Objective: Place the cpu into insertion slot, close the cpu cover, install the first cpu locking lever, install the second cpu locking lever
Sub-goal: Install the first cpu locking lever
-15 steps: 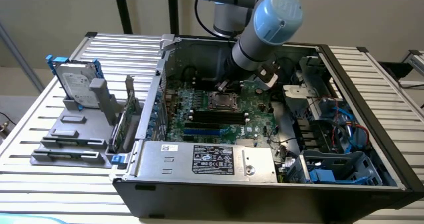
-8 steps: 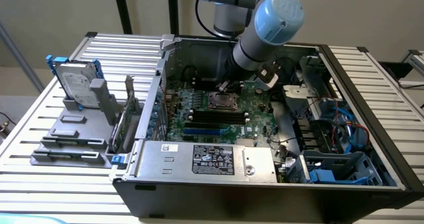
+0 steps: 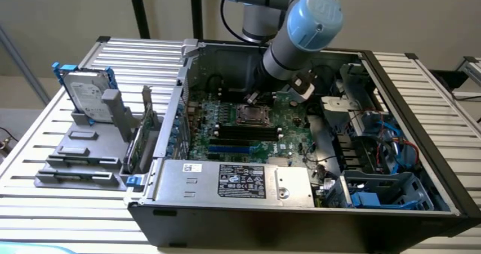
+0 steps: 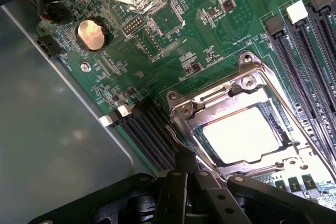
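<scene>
Slatted grey metal makes up the counter (image 3: 45,152) that carries an open computer case (image 3: 421,169), with a pale wall behind. Starting at the exterior view's left, a hard drive (image 3: 84,96) stands upright in a grey rack, well apart from the work. Next comes the case wall, then the green circuit board (image 3: 225,136) lying flat inside, with a labelled grey metal box (image 3: 240,181) along its near edge and blue cables at the exterior view's right.

Near the middle of the board sits the insertion slot (image 3: 250,114). The wrist view shows the cpu (image 4: 242,135) already lying in it as a bright pale square, and the cpu cover (image 4: 231,90) folded flat over it, its cut-out centre framing the chip. A thin locking lever (image 4: 310,142) runs along the frame's edge on the side of the long black memory strips; whether it is latched I cannot tell.

The arm (image 3: 301,34) reaches down into the case from the far side, its forearm sloping toward the socket. The hand (image 4: 185,163) is closed, its dark fingertips pinched together and holding nothing that I can see. It hangs just beside the socket frame, at the edge opposite the cover's hinge end, with the tip pointed at the frame's rim.

So the chip lies just ahead of the fingertips, flat and square-on.
</scene>
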You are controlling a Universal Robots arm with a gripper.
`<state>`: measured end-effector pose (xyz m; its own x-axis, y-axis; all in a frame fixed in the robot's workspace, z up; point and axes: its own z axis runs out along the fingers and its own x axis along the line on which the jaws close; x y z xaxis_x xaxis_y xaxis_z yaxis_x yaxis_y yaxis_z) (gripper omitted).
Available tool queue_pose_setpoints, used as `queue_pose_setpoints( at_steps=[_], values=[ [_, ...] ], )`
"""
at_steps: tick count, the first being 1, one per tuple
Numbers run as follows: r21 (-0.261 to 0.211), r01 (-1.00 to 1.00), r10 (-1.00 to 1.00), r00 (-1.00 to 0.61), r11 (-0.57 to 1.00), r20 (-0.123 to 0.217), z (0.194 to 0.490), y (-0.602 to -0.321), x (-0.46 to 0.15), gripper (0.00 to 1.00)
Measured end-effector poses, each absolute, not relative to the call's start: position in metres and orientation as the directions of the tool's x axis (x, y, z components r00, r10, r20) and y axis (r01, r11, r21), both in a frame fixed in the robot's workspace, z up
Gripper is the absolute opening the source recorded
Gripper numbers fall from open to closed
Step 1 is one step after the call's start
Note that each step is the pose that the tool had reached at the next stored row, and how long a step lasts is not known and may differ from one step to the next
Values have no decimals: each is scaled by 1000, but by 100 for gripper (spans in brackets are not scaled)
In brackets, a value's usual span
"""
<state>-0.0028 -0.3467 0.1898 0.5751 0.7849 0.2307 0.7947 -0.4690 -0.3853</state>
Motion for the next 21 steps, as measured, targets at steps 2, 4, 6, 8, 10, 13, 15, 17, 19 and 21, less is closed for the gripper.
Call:
queue_pose_setpoints(
  at_steps=[2, 4, 6, 8, 10, 13, 15, 17, 19, 21],
  values=[
    [-385, 795, 785, 575, -469, 231, 190, -346, -4, 11],
    [-385, 795, 785, 575, -469, 231, 190, -346, -4, 11],
    [-385, 795, 785, 575, -469, 231, 190, -345, -4, 11],
    [-385, 795, 785, 575, -469, 231, 190, -345, -3, 11],
    [-385, 795, 785, 575, -469, 231, 190, -345, -2, 11],
    [-385, 795, 785, 575, -469, 231, 190, -346, 0, 11],
    [-385, 795, 785, 575, -469, 231, 190, -346, 1, 11],
    [-385, 795, 785, 575, -469, 231, 190, -348, 1, 11],
    [-385, 795, 785, 575, -469, 231, 189, -350, 1, 11],
    [-385, 795, 785, 575, -469, 231, 189, -351, 1, 11]
  ],
)
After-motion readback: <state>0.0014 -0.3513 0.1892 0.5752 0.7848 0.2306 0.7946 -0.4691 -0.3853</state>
